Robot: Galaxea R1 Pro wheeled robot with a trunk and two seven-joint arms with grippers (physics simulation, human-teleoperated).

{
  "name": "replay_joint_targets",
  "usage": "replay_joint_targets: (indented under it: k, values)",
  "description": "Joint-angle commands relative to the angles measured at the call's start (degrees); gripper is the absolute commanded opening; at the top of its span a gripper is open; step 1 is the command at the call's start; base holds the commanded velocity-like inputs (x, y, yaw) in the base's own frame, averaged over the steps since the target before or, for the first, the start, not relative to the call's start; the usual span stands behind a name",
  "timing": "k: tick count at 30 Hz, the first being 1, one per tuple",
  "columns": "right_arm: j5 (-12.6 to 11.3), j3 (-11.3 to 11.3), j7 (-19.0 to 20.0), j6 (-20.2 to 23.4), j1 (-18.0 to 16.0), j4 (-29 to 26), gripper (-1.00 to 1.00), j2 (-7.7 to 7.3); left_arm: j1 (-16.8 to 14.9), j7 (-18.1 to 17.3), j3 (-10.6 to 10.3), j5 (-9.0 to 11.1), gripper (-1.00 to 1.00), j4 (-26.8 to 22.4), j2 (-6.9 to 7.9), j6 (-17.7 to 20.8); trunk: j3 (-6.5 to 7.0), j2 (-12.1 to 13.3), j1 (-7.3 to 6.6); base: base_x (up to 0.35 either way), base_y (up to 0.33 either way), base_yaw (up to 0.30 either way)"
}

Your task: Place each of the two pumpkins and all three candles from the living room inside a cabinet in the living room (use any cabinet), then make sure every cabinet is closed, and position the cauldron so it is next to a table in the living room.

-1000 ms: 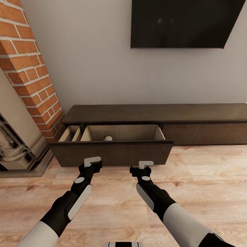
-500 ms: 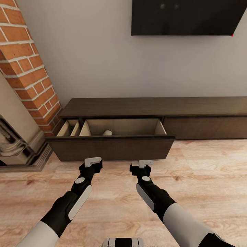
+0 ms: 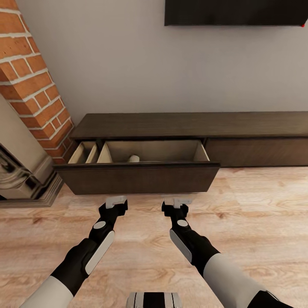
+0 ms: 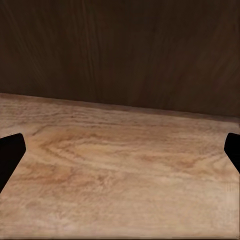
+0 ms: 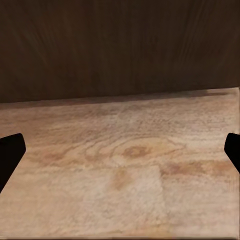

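Nearest to me, my left gripper [image 3: 115, 201] and my right gripper [image 3: 179, 201] hang side by side low over the light plank floor [image 3: 256, 222], both empty. In each wrist view the dark fingertips sit at opposite edges of the picture with bare floor between them, so I read both sets of jaws as spread wide.

Just beyond them stands the cabinet [image 3: 192, 125], long, low and dark brown, running along the far wall. Its pull-out compartment [image 3: 137, 179] is drawn out toward me, its flat front facing both grippers. Inside, in the left part of the wide section, one beige candle [image 3: 134, 158] shows over the front edge; two narrow divided sections lie to its left. To the left rises the brick fireplace [image 3: 30, 81], and a dark screen [image 3: 235, 12] hangs on the wall above.

I judge the step in hand to be stowing things, with one candle already in. No pumpkin or cauldron is before me, so the next move calls either for turning away to fetch more, or for pressing the compartment front squarely with both grippers to shut it.
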Motion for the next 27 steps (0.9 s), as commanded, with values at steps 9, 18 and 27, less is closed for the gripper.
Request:
replay_joint_targets:
  k: [9, 18, 27]
  values:
    - [-0.26, 0.33, -0.53, -0.13, -0.06, -0.1, 1.0, -0.07, -0.05, 0.49, -0.19, 0.37, 1.0, -0.13, 0.1, 0.16, -0.27, -0.04, 0.01, 0.0, 0.0, 0.0]
    - [-0.2, 0.48, -1.33, -5.57, -0.06, -0.08, 1.0, -0.44, -0.05, 0.49, -0.27, 0.36, 1.0, -0.08, 0.03, 0.16, -0.27, -0.04, 0.01, 0.108, 0.011, 0.0]
    - [-0.17, 0.57, -1.39, -7.54, -0.06, -0.02, 1.0, -0.13, -0.05, 0.49, -0.32, 0.59, 1.0, -0.05, 0.01, 0.16, -0.27, -0.04, 0.01, 0.18, 0.001, 0.0]
